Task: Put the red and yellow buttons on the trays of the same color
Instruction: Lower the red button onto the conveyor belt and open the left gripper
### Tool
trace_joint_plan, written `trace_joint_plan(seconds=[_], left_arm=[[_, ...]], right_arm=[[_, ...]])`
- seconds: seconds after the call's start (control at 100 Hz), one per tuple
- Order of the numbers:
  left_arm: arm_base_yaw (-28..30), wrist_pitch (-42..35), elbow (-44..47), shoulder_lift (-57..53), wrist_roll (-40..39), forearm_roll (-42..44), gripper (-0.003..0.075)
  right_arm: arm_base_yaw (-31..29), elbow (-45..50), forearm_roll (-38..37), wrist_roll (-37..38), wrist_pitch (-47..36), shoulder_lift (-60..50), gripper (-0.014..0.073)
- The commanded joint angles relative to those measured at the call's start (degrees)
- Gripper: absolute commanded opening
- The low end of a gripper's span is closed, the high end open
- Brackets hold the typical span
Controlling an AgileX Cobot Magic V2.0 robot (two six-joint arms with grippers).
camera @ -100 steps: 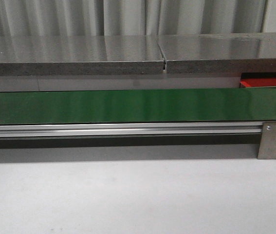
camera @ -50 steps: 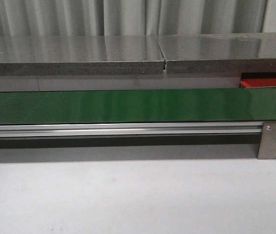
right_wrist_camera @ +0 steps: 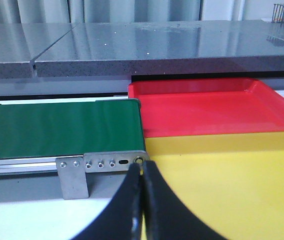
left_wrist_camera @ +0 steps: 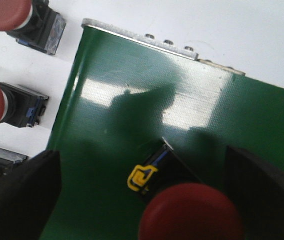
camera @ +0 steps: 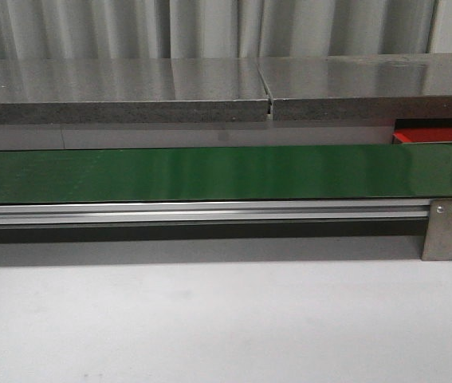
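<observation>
White tabletop (camera: 226, 327) fills the near part of the front view; long green belt (camera: 210, 173) runs across it on an aluminium rail (camera: 202, 212), metal bracket (camera: 444, 230) at its right end. Behind the belt, a grey stone shelf (camera: 130, 89) with a seam, then pale pleated curtains (camera: 210, 28). Neither arm shows in the front view.

Left wrist view: left pincer (left_wrist_camera: 142, 200) wide open, dark fingers (left_wrist_camera: 19, 200) on either side of a red button (left_wrist_camera: 191, 212) lying on the belt, empty, no contact visible. Button's dark body carries a yellow mark. Spare red buttons (left_wrist_camera: 4, 102) sit on the white surface beside the belt edge.

Right wrist view: right pincer (right_wrist_camera: 142, 205) closed, tips together, nothing held. Red tray (right_wrist_camera: 207, 112) just past the belt end, yellow tray (right_wrist_camera: 222, 185) touching its near side.
</observation>
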Motion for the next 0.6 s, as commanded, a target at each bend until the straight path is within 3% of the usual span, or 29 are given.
trace_joint_plan(seconds=[0.0, 0.08, 0.59], left_arm=[[-0.3, -1.0, -1.9, -4.0, 0.0, 0.0, 0.068], [-0.3, -1.1, -2.1, -5.4, 0.1, 0.0, 0.0652], [1.9, -0.7, -4.5, -18.8, 0.1, -0.1, 0.0652]], right_arm=[[-0.3, -0.5, -0.3, -0.3, -4.4, -0.9, -0.0067], [-0.3, -0.5, -0.3, -0.3, -4.4, -0.9, -0.0067], [-0.3, -0.5, -0.3, -0.3, -4.4, -0.9, -0.0067]])
